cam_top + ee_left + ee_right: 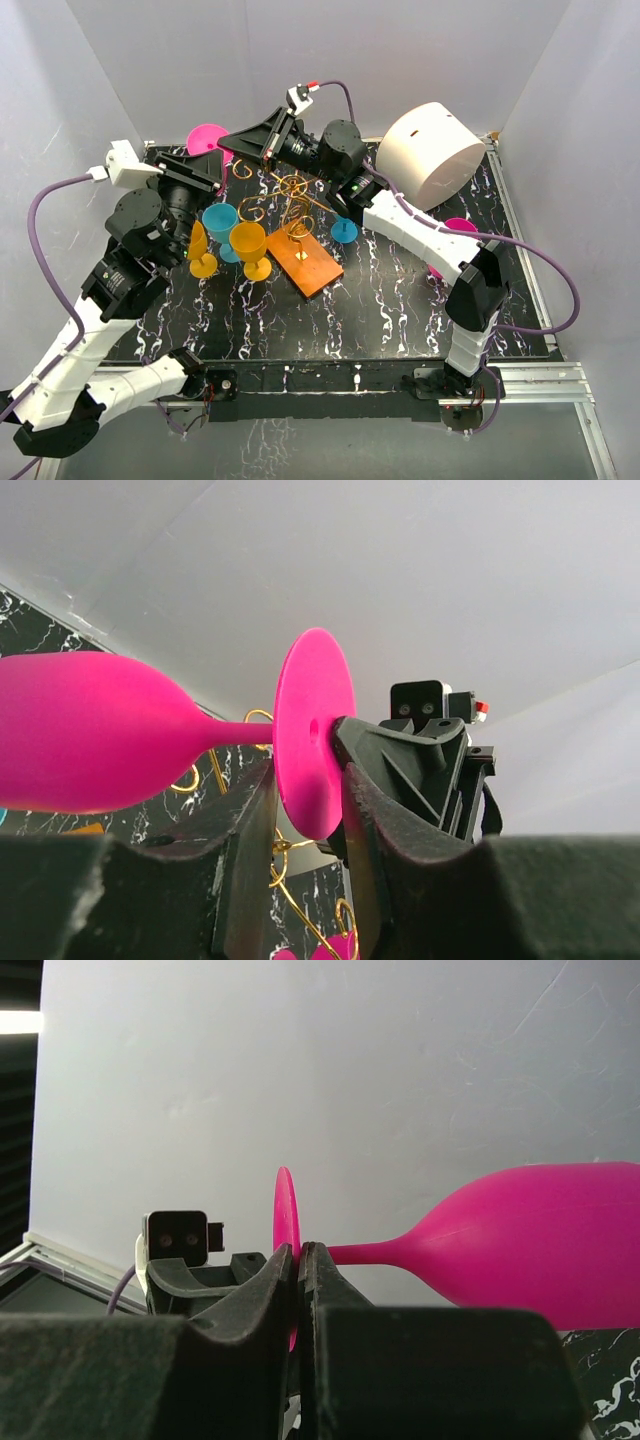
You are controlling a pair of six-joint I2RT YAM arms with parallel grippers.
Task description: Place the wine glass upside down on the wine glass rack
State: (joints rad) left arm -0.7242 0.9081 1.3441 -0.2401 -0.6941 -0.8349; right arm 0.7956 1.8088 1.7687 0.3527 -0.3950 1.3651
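A pink wine glass (pixel 207 137) hangs upside down in the air at the back left, above the table. My right gripper (pixel 300 1250) is shut on the glass's flat foot (pixel 285 1210), with the bowl (pixel 540 1240) hanging below it. My left gripper (pixel 310 780) stands partly open astride the edge of the same foot (pixel 312 710); its right finger (pixel 375 810) is against the disc and the left finger (pixel 250 820) is a little apart. The wine glass rack (pixel 290 195), gold wire on an orange base (pixel 312 262), stands mid-table below both grippers.
Two yellow glasses (pixel 250 245) and a blue glass (pixel 220 220) stand left of the rack. Another blue glass (pixel 344 230) is on its right. A big white cylinder (pixel 430 155) sits back right, with a pink glass (pixel 460 228) near the right arm.
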